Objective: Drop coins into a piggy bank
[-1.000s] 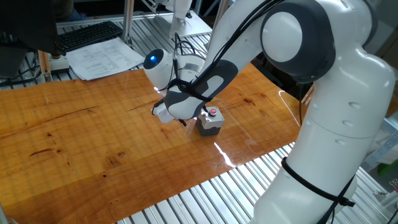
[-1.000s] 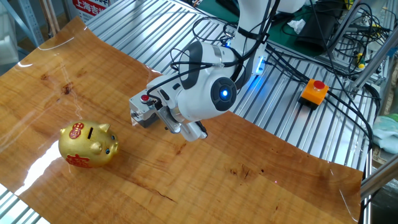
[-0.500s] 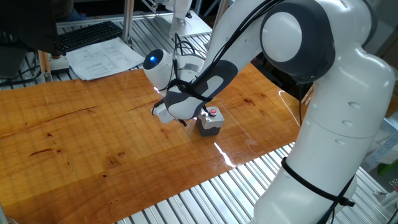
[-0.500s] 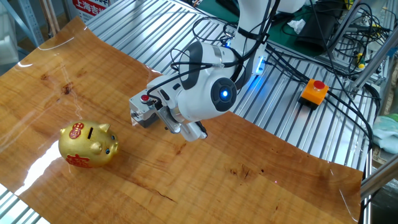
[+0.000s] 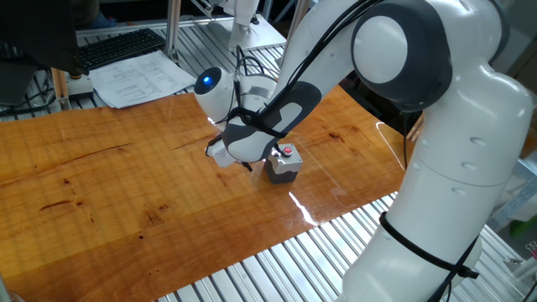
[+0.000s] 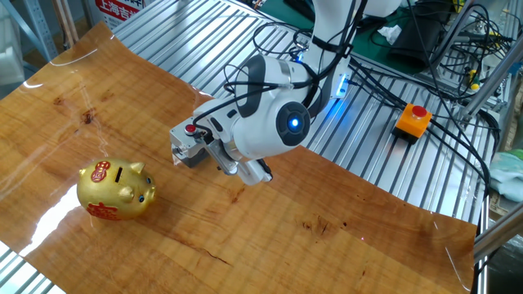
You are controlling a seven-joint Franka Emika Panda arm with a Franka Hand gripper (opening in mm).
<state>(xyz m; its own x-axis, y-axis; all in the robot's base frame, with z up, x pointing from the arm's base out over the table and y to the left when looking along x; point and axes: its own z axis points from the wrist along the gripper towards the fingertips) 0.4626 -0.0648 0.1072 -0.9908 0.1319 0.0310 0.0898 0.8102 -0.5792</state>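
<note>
A glossy wooden tabletop held a shiny golden pig-shaped piggy bank, well apart from the gripper, whose grip state could not be told; a grey box with a red button sat just beside it.

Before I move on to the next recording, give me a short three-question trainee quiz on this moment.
1. True or false: the piggy bank stands upright on the wooden table.
2. Which thing is nearest the gripper? A) the piggy bank B) the grey box with a red button C) the orange button box
3. Fill in: the slot on the piggy bank's back faces ____.

Key:
1. True.
2. B: the grey box sits right beside the wrist, while the piggy bank stands apart, toward the table's edge.
3. Up.
</note>
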